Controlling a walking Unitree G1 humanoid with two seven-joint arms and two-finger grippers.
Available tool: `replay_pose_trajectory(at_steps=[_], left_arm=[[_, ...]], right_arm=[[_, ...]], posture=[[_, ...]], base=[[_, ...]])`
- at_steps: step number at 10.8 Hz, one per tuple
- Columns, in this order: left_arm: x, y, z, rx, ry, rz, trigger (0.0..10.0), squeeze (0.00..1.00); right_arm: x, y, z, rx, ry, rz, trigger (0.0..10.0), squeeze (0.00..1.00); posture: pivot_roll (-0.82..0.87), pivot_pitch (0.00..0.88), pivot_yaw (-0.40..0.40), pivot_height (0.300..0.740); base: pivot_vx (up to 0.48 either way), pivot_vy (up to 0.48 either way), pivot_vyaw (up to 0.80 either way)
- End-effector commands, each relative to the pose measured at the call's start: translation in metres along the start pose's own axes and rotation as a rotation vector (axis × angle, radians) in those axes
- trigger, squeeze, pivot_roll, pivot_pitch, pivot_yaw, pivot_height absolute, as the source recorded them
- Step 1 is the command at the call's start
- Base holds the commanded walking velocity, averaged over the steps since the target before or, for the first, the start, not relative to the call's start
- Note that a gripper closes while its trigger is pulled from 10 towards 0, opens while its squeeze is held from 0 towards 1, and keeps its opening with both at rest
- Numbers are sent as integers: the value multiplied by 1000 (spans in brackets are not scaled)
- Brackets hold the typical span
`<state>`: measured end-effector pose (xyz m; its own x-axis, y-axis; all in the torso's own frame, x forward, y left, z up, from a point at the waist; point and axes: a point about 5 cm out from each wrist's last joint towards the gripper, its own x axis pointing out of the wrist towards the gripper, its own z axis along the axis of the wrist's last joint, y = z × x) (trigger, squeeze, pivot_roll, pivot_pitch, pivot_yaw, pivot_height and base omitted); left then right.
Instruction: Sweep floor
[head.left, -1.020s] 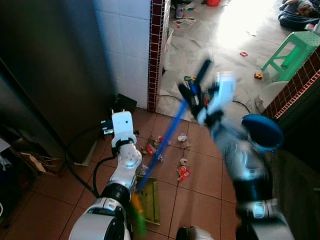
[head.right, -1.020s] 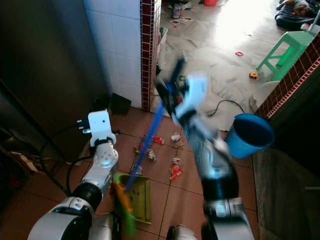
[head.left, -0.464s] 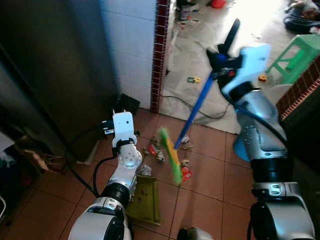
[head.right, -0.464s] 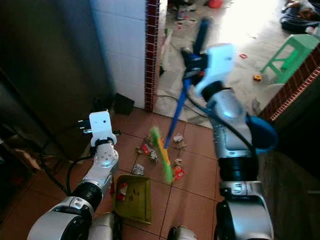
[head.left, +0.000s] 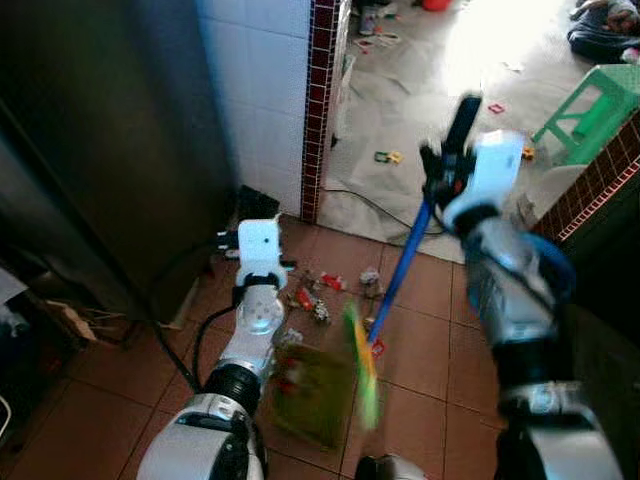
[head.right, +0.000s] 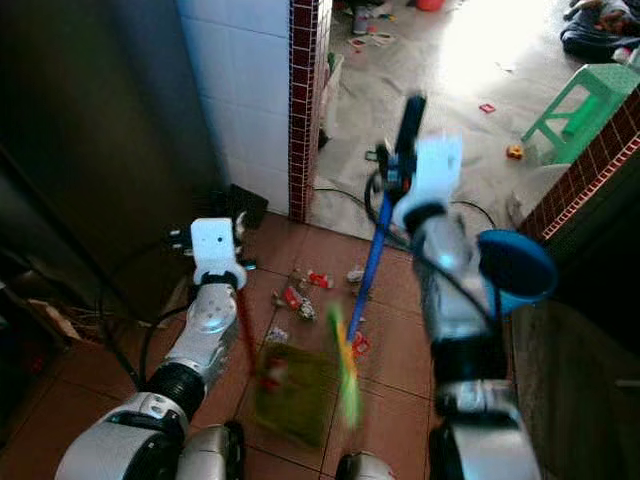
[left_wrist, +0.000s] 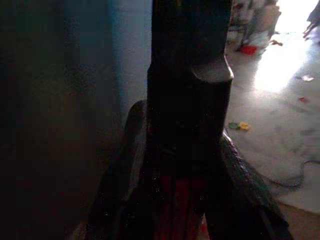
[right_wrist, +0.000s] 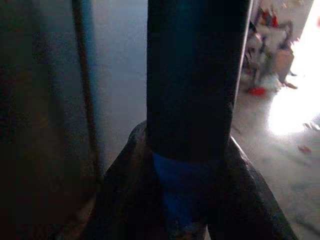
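My right gripper (head.left: 436, 186) is shut on a broom's black grip, seen close in the right wrist view above the blue shaft (right_wrist: 182, 186). The blue broom handle (head.left: 400, 265) slants down to a blurred green and yellow broom head (head.left: 361, 362) above the tiles. My left gripper (head.right: 228, 280) is shut on the thin red handle (head.right: 243, 322) of an olive dustpan (head.right: 290, 392), blurred, just left of the broom head. Several scraps of litter (head.left: 318, 298) lie on the brown tiles beyond the dustpan.
A dark cabinet (head.left: 110, 140) and a white tiled wall with a dark red edge (head.left: 318, 100) stand on the left. A blue bucket (head.right: 515, 265) sits by a brick ledge on the right. A green stool (head.left: 590, 100) stands far right. Black cables (head.left: 170, 340) run along the floor.
The broom head has swung toward me, down beside the dustpan. My right arm has moved nearer. The dustpan and my left wrist have shifted slightly right.
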<state>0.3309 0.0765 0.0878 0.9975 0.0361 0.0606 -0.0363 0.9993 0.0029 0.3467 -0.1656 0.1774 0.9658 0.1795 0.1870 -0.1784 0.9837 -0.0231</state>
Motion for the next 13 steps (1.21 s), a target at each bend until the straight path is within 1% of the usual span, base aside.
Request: replay_pose_trajectory(at_steps=[1, 2, 3, 4, 6, 7, 8, 9, 10, 11, 12, 13], left_arm=[[3, -2, 14, -19, -71, -27, 10000, 0], [5, 0, 19, -51, -80, -21, 10000, 0], [7, 3, 27, -123, -87, -19, 10000, 0], [9, 5, 33, -132, -107, -27, 10000, 0], [10, 6, 37, -150, -105, -25, 10000, 0], [11, 5, 41, -196, -75, -17, 10000, 0], [12, 6, 45, -173, -66, -3, 10000, 0], [13, 6, 50, -161, -81, -42, 10000, 0], [12, 7, 55, -158, -99, -77, 10000, 0], [10, 8, 65, -173, -125, -117, 10000, 0], [7, 12, 73, -171, -152, -116, 10000, 0], [4, 17, 79, -193, -159, -115, 10000, 0]], right_arm=[[-1, -5, 7, -29, -43, -39, 10000, 0], [-3, -5, 1, -27, -30, -53, 10000, 0], [-6, -1, -6, -21, -9, -65, 10000, 0], [-7, 3, -9, -24, 0, -57, 10000, 0], [-7, 8, -14, 38, 32, -54, 10000, 0], [-3, 13, -12, 35, 39, -20, 10000, 0], [2, 13, -7, 24, 32, 3, 10000, 0], [7, 11, -2, 2, 26, 4, 10000, 0], [8, 6, 1, -29, 19, -33, 10000, 0], [3, -3, -6, -58, 42, -98, 10000, 0], [-1, -3, -11, -74, 56, -124, 10000, 0], [-4, 1, -14, -46, 54, -100, 10000, 0]], posture=[[-3, 67, -49, 740], [3, 65, -48, 740], [2, 65, -46, 740], [2, 63, -47, 740], [0, 61, -47, 740], [3, 65, -41, 740], [3, 71, -32, 740], [8, 72, -31, 740], [4, 73, -32, 740], [23, 75, -32, 740], [23, 73, -27, 740], [14, 73, -28, 740]], base=[[0, 0, 0], [0, 0, 0], [0, 0, 0], [0, 0, 0], [0, 0, 0], [0, 0, 0], [0, 0, 0], [0, 0, 0], [0, 0, 0], [0, 0, 0], [0, 0, 0], [0, 0, 0]])
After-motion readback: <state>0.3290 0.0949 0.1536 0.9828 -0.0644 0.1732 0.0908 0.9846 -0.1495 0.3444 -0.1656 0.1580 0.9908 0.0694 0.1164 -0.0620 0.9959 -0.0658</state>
